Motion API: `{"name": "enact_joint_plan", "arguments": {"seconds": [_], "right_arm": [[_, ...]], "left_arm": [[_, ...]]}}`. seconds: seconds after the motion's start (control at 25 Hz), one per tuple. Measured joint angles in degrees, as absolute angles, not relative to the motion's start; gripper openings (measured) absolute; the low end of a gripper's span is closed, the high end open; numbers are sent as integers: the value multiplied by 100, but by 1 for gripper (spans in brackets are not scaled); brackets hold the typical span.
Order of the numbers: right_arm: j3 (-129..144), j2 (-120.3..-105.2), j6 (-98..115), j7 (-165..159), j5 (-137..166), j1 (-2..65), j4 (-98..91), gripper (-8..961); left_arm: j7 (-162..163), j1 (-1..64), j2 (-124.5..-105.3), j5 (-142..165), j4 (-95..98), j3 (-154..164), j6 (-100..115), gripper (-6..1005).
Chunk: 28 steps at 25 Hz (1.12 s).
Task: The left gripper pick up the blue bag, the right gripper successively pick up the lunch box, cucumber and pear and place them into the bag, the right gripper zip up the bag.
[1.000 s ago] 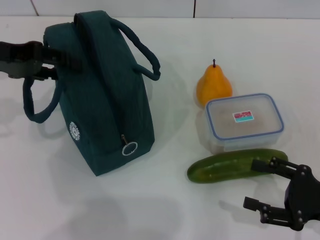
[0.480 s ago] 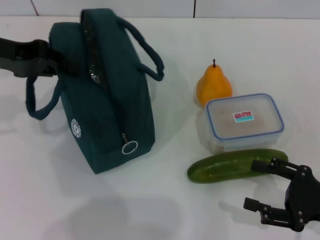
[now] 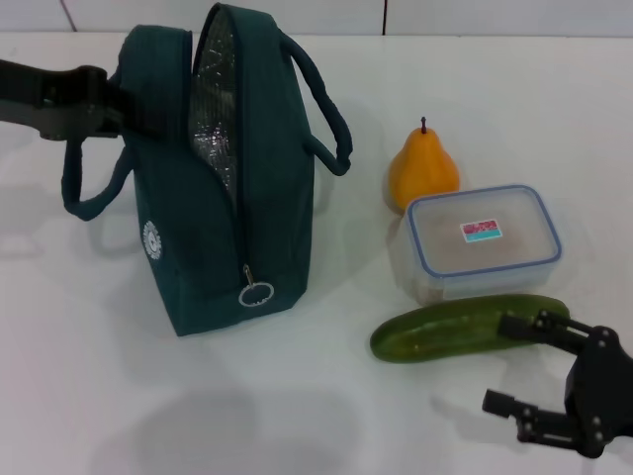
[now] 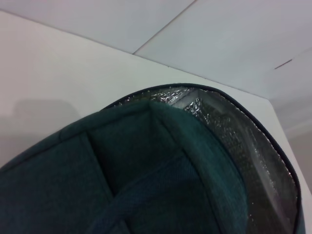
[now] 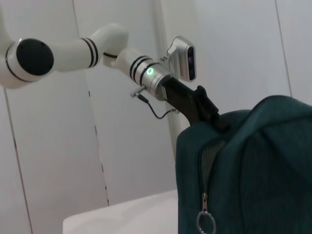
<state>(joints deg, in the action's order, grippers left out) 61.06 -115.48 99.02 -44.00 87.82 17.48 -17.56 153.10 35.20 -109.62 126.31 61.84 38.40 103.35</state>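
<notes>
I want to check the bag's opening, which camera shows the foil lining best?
The head view: the lining shows down the whole gap of the bag. The left wrist view shows only its top rim; the right wrist view shows none.

Left claw (image 3: 117,107) reaches in at upper left; right claw (image 3: 534,371) spread open low.

Bright, even overhead light; soft grey shadows on the white table (image 3: 297,416), foil lining (image 3: 216,109) glinting.

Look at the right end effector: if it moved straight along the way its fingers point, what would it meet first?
Probably the cucumber. The open right end effector points across the table toward the blue bag, one finger already overlapping the cucumber's end, though height is unclear.
</notes>
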Motion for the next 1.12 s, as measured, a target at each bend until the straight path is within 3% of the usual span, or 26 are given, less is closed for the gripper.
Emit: {"name": "enact_joint_plan", "arguments": {"seconds": [0.64,1.12], "right_arm": [[6090,-11518,10838,-7121,4733,1481,350,763],[6156,-11585,8853,-9234,4552,1778,371,739]], "left_arm": [[15298,3608,-10989,12015,6188,3837,10546,54],[15285,3616,-11030,12006,6224,3838,10539,50]]}}
